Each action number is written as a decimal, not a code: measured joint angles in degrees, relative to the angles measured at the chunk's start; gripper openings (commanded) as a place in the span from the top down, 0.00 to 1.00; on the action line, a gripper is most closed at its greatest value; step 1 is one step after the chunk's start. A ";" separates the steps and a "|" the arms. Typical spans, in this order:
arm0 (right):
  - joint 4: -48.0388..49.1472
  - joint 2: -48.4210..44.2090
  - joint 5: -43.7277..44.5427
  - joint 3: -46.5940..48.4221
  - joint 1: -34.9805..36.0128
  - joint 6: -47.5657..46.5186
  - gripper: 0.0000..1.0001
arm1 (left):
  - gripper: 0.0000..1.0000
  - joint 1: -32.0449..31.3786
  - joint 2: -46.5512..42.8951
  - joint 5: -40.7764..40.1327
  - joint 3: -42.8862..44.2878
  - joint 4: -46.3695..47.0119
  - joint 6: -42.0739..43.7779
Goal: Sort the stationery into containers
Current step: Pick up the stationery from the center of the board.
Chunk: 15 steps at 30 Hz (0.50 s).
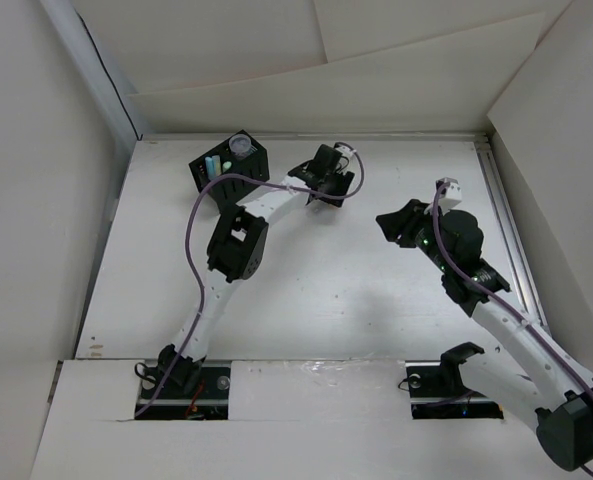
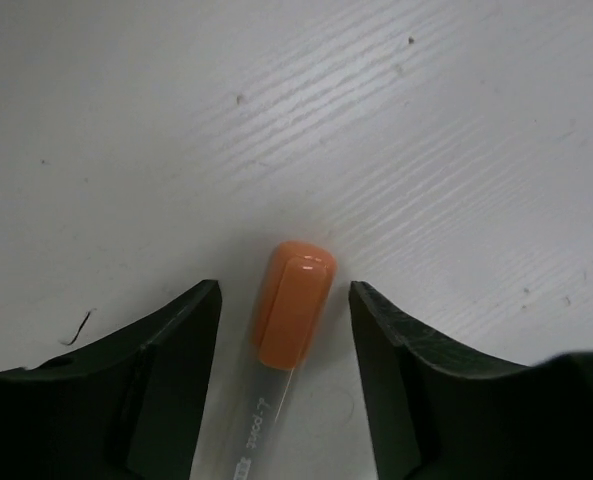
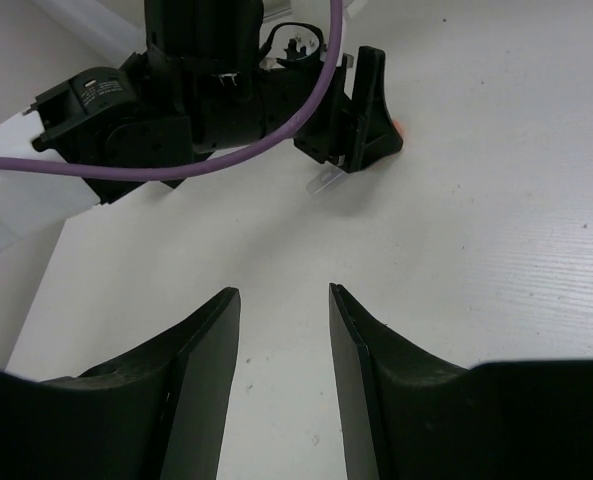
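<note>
Left jaws: low over the white wood-grain surface [image 2: 426, 150], part-open, straddling the orange-capped stick with pale greyish body [image 2: 294, 305]. Stick lies flat btwn them, with a clear gap each side. No contact, not gripped.

Right jaws: moderately apart, nothing btwn them, held above bare surface to the right and facing the left arm.

Black slotted box organiser [image 1: 256, 160]: at far-left of surface, near the left jaws but apart from them. Contents seen from above: pale-green stick [image 1: 208, 163] on its left side and round pale-bluish roll [image 1: 240, 146] at the rear. Compartment divisions can't be made out.
</note>
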 measured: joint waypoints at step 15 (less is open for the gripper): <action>0.00 -0.31 0.00 0.00 0.00 0.00 0.53 | 0.90 0.00 -2.21 -1.18 -4.46 2.34 -1.29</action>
